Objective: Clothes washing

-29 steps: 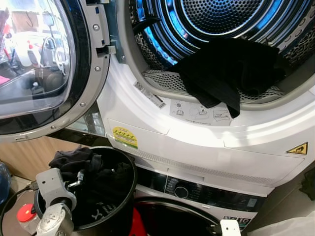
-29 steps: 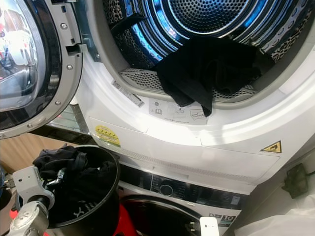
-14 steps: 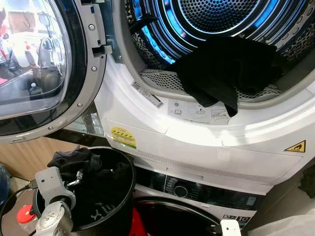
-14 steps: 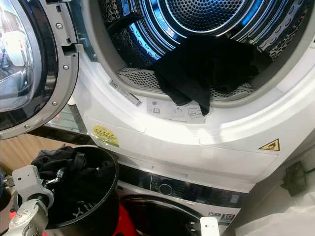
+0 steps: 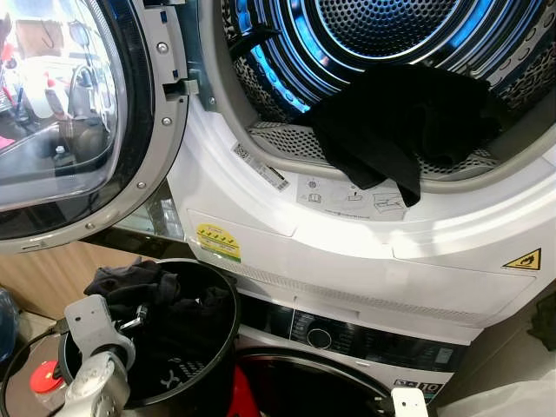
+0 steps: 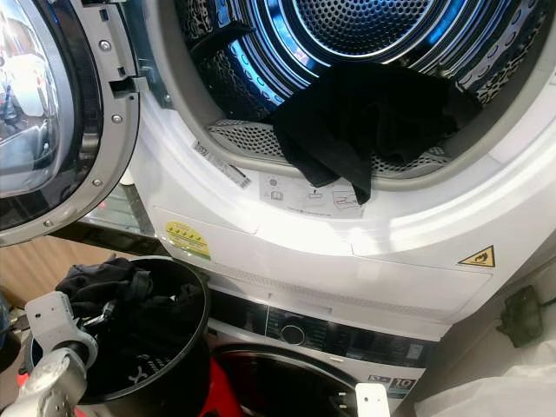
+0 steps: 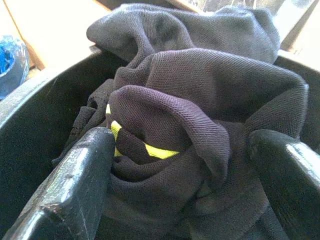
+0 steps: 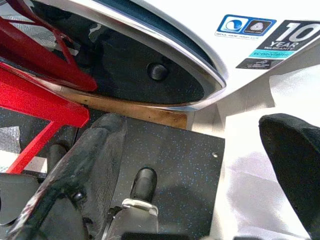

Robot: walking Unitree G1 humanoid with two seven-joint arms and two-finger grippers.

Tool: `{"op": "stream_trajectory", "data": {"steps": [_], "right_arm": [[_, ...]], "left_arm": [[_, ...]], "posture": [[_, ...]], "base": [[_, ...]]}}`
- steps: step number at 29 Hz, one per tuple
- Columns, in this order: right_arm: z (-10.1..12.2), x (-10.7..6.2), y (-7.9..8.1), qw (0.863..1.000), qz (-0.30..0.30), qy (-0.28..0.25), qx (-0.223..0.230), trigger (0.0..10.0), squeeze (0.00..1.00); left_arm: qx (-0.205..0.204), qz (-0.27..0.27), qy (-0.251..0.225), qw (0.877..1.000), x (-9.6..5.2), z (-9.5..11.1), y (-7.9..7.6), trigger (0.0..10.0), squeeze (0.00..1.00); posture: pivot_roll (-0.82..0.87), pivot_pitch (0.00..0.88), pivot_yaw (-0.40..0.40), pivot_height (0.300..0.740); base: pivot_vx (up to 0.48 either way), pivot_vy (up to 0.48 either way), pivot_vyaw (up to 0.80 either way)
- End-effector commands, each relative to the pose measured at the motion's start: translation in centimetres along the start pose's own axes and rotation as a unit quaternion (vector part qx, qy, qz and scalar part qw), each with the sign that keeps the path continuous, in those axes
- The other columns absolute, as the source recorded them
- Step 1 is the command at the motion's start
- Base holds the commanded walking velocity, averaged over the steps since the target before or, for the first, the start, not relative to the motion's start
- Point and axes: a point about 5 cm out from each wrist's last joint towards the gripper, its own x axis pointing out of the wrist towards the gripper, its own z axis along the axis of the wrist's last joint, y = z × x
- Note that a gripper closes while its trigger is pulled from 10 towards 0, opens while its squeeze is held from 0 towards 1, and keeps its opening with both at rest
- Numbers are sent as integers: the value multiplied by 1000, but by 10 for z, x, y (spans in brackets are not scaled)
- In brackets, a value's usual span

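Note:
A black garment [image 5: 408, 122] hangs over the front lip of the open dryer drum [image 5: 391, 26], which is lit blue inside. At the lower left stands a black bucket [image 5: 228, 347] holding dark clothes [image 5: 139, 282]. My left gripper [image 7: 185, 175] is down in the bucket, open, with one black finger [image 7: 75, 185] on each side of a bunched dark garment [image 7: 200, 90] that has a yellow mark. My right gripper [image 8: 195, 135] hangs low and open in front of the lower washer's door [image 8: 150, 75], with nothing between its fingers.
The dryer's round door [image 5: 69, 113] is swung wide open to the left. Below the dryer are a control panel [image 5: 320, 337] and the washer's dark door. A red frame [image 8: 35, 95] and white cloth [image 8: 255, 190] lie near the floor.
The view has shifted a little. The garment in the drum, the bucket and both arms stay where they were.

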Motion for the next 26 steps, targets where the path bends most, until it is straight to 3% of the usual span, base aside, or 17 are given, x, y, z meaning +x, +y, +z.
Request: {"op": "stream_trajectory", "data": {"steps": [1,4,8,18,23,26], "right_arm": [[1,0,0,1000,1,1,-6,10000,0],[1,0,-1,1000,0,2,-5,10000,0],[-1,0,-3,1000,-2,3,-6,10000,0],[4,1,-2,1000,2,0,-13,10000,0],[0,0,2,1000,8,3,-13,10000,0],[-5,-1,3,1000,10,10,-19,10000,0]], "left_arm": [[14,3,9,1000,5,7,0,10000,0],[11,4,13,1000,8,10,-1,10000,0],[56,10,39,998,13,13,-2,10000,0],[16,18,85,996,16,5,-12,10000,0],[23,22,153,988,13,-17,-7,10000,0],[20,15,164,986,14,-20,-9,10000,0]], "posture": [[144,0,23,740],[141,0,24,740],[135,0,25,740],[124,0,24,740],[124,0,35,740],[125,0,35,740]], "base": [[0,0,0],[0,0,0],[0,0,0],[0,0,0],[0,0,0],[0,0,0]]}}
